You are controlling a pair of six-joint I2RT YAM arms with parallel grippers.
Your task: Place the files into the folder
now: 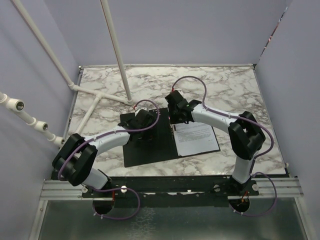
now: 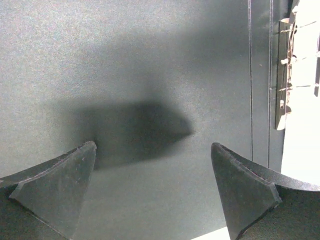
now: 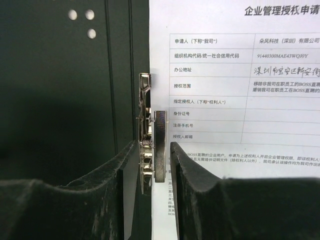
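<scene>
Right gripper [image 3: 154, 146] first: its jaws stand narrowly apart astride the silver metal clip [image 3: 160, 135], one finger on each side of the ribbed lever. A thin strip of white shows between the lever and the finger on the paper side, so I judge this a loose straddle, not a pinch. It sits there because the clip runs along the spine of the folder [image 1: 150, 150], and that clip is what binds paper in place. The folder lies opened flat on the marble table [image 1: 225, 85], black inside facing up. The files [image 1: 197, 139] lie on its right half, their left edge right up against the clip — whether that edge is tucked under the metal cannot be made out from the wrist view. The printed side faces up, a form with ruled rows. The left gripper [image 2: 152, 147] is spread as wide as it goes and holds nothing. It hangs low over the bare black left half, close enough to throw a dark shadow on it, though actual contact is not clear. Placed so, it looks meant to keep that cover from lifting or sliding while the other arm works the lever. The sheets look to be in position — what is left, by my reckoning, is checking the clip is down and folding the cover shut.
</scene>
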